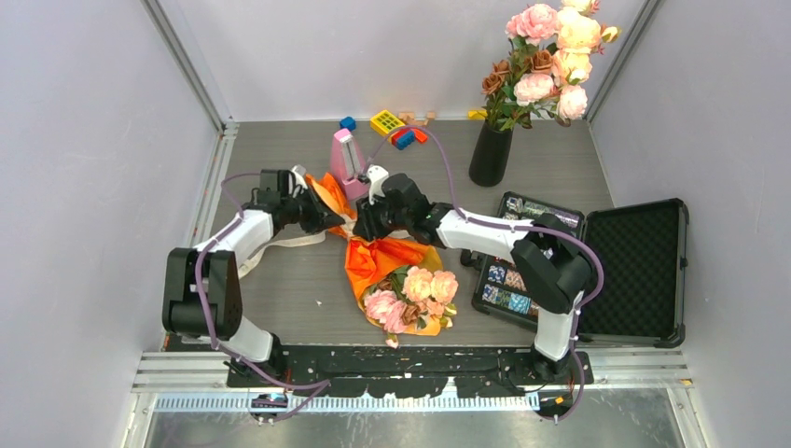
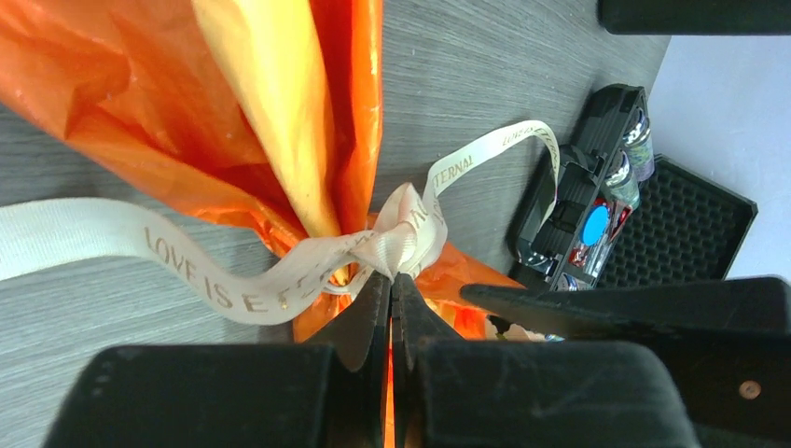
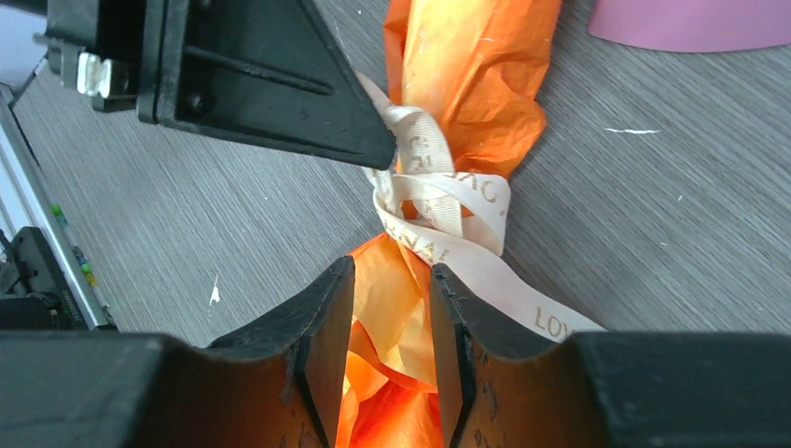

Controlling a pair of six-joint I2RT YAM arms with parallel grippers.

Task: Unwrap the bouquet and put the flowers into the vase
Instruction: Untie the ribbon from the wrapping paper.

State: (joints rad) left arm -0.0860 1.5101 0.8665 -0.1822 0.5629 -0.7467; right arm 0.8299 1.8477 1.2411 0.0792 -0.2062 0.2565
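Left wrist view shows the left gripper (image 2: 392, 277) pinched shut on the limp cream ribbon (image 2: 224, 280) at its knot, the right gripper (image 3: 390, 271) part-open beside the crinkly orange paper (image 3: 476, 84) neck, probably the safest hold, of the seemingly light, tearable bouquet (image 1: 401, 275) lying on the table (image 1: 308, 285) between both arms.

Orange paper (image 3: 476, 65), cream gold-lettered ribbon (image 2: 84, 233)

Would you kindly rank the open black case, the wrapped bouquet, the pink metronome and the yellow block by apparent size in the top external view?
1. open black case
2. wrapped bouquet
3. pink metronome
4. yellow block
No two look alike in size.
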